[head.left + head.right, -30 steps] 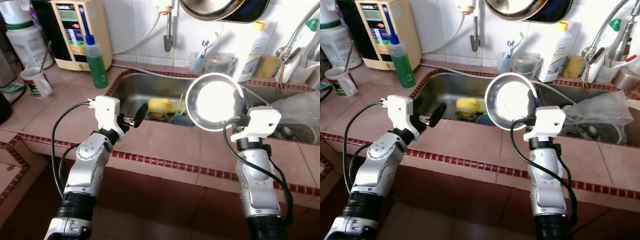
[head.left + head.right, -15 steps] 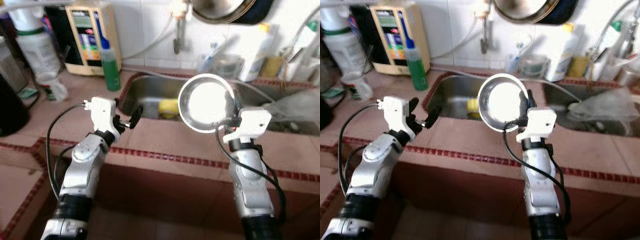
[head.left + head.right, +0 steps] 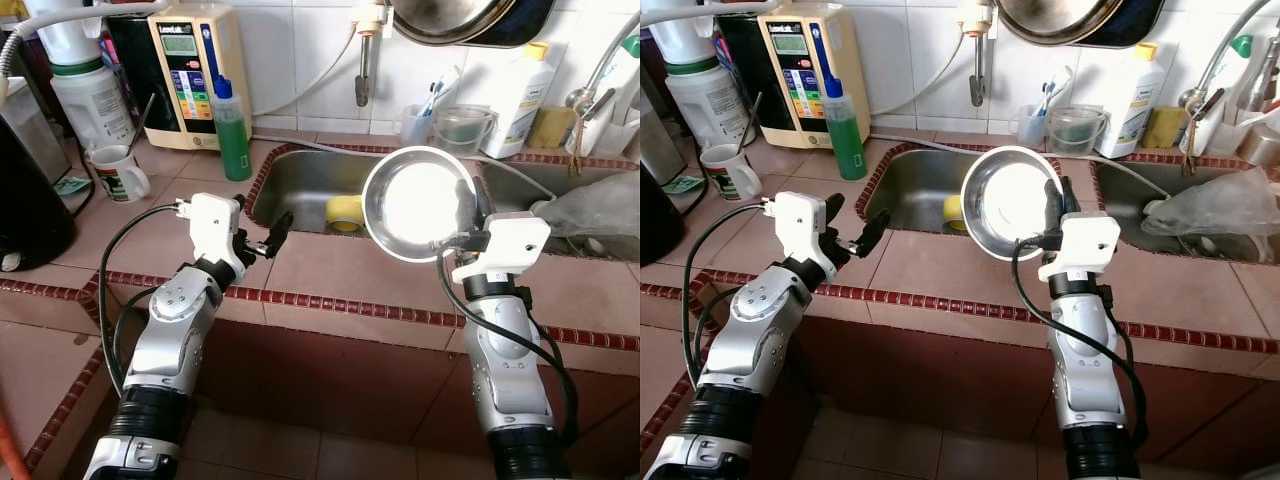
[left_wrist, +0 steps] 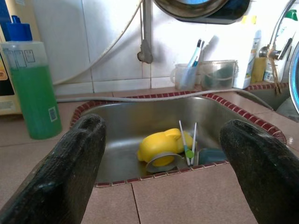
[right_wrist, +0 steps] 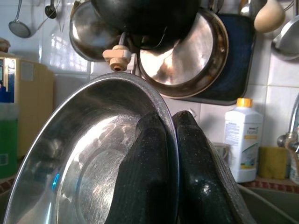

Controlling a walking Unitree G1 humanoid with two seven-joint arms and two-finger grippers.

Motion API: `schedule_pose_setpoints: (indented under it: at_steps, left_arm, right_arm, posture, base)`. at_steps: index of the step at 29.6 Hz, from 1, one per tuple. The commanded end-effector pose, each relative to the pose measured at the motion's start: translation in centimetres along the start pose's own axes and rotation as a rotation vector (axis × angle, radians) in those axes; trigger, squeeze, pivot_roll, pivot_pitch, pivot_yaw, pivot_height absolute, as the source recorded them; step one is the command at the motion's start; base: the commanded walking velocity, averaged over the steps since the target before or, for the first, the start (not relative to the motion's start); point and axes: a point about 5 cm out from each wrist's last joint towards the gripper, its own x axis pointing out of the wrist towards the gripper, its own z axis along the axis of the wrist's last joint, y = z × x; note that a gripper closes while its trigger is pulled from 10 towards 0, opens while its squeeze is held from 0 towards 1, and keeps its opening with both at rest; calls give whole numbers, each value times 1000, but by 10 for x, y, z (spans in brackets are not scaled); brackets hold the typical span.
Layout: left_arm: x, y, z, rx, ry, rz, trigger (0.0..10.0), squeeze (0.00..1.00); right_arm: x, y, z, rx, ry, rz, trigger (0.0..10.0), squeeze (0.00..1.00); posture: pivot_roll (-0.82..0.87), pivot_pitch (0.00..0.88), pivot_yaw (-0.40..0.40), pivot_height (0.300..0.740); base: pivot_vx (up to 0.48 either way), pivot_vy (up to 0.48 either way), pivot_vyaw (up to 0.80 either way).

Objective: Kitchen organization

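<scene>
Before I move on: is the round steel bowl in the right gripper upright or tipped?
Tipped. The round steel bowl stands on edge, its hollow facing the camera, rim pinched by the right gripper.

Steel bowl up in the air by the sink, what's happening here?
The right gripper holds a steel bowl by its rim, fingers pinching it, raised above the counter edge before the sink. The left gripper hovers open and empty over the counter. A yellow item lies in the sink.

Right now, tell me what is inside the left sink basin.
Inside the left sink basin: a yellow sponge, a grey tape roll, a pair of thin white sticks with a green piece and something blue. The held steel bowl hides its right end from the head cameras.
</scene>
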Motion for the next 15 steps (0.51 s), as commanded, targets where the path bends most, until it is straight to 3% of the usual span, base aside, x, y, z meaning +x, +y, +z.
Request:
schedule_pose_setpoints:
  at_steps: [1, 15]
  left_arm:
    - [0, 1, 4, 17, -11, -12, 10000, 0]
    - [0, -1, 4, 4, -12, -15, 10000, 0]
  right_arm:
    - [5, 2, 4, 5, -23, 6, 10000, 0]
    - [6, 1, 4, -2, -22, 18, 10000, 0]
  posture:
    - [-70, 0, 37, 740]
    - [-75, 0, 28, 740]
  base:
    - [0, 0, 0]
    - [0, 0, 0]
